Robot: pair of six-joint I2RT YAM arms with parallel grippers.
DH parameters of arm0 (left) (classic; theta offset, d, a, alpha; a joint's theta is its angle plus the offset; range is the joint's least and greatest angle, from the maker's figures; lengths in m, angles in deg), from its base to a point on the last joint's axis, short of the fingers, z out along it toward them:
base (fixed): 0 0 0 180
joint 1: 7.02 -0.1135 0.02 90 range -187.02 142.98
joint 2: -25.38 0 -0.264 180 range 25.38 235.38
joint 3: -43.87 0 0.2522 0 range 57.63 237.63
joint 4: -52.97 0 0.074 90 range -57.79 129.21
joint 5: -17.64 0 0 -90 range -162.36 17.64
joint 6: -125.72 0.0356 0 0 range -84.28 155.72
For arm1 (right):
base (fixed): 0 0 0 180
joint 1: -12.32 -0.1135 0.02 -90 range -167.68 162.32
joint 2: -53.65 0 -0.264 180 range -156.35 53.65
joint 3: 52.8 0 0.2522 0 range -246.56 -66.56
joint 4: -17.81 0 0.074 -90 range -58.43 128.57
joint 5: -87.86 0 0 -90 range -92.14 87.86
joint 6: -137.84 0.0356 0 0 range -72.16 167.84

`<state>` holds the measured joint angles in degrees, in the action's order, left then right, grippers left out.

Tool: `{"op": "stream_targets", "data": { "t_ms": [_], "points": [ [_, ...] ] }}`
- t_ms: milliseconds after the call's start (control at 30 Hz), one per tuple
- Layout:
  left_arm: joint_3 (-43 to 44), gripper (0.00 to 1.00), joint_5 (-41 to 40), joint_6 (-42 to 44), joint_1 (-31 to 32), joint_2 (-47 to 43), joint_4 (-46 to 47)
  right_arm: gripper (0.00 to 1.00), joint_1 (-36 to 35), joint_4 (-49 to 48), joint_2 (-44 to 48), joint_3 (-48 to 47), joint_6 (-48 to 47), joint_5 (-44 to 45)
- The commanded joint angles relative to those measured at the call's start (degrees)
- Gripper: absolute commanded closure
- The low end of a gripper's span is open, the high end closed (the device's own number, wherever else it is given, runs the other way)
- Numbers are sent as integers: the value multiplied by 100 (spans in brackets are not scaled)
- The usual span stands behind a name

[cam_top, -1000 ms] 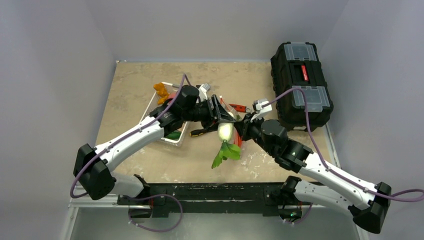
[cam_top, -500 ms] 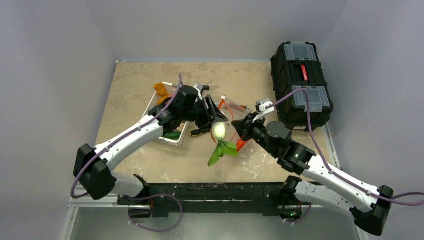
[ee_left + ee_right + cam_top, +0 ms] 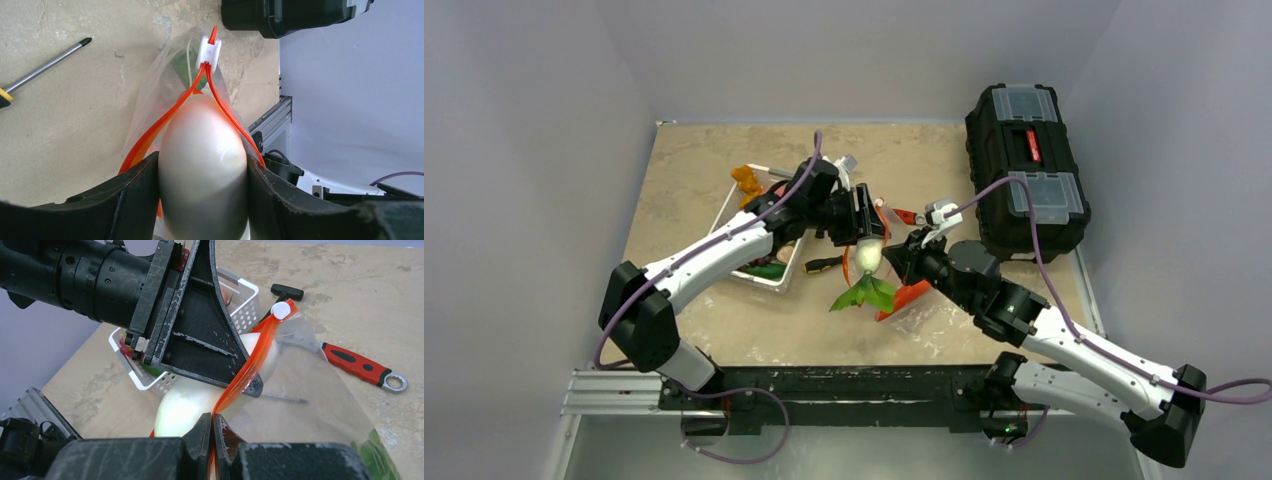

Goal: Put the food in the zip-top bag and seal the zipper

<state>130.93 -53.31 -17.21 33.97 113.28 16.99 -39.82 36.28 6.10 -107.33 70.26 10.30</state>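
Radish (image 3: 202, 165) sits wedged in the mouth of the bag (image 3: 320, 405), with the left pincer (image 3: 202, 162) clamped on its sides and the zipper (image 3: 250, 365) splayed round its tip. Right pincer (image 3: 212, 426) is pinched together on the zipper. My worry is that the mouth looks tight, so pushing could yank that strip loose or shove the floppy bag along the counter (image 3: 60, 110). Something green shows inside the bag, maybe leaves. Basket (image 3: 247, 290) beside the bag holds more food.

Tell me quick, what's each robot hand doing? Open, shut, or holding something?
Left gripper: closed around the white radish.
Right gripper: shut, pinching the red strip on the clear bag.
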Motion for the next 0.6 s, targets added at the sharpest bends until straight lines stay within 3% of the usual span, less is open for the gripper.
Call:
{"op": "stream_targets", "data": {
  "t_ms": [0, 67, 133, 167, 300, 433, 567],
  "points": [
    [143, 74, -138, 115, -19, -103, 176, 100, -34, -165, 80, -173, -99, -69],
    [114, 60, -264, 107, -21, -139, 248, 100, -33, -174, 63, -155, -89, -56],
    [156, 33, -310, 176, -21, -168, 179, 100, -33, -180, 66, -126, -80, -20],
    [154, 26, -290, 216, -20, -206, 150, 100, -33, -170, 70, -116, -77, -16],
    [-119, 4, -295, 405, -11, -557, 90, 100, -33, -124, 97, -98, -79, 30],
    [-614, 3, -294, 559, -11, -1075, 34, 100, -33, -92, 88, -85, -79, 55],
    [-1054, 17, -265, 638, -11, -1661, -10, 100, -32, -93, 26, -81, -88, 29]
  ]
}}
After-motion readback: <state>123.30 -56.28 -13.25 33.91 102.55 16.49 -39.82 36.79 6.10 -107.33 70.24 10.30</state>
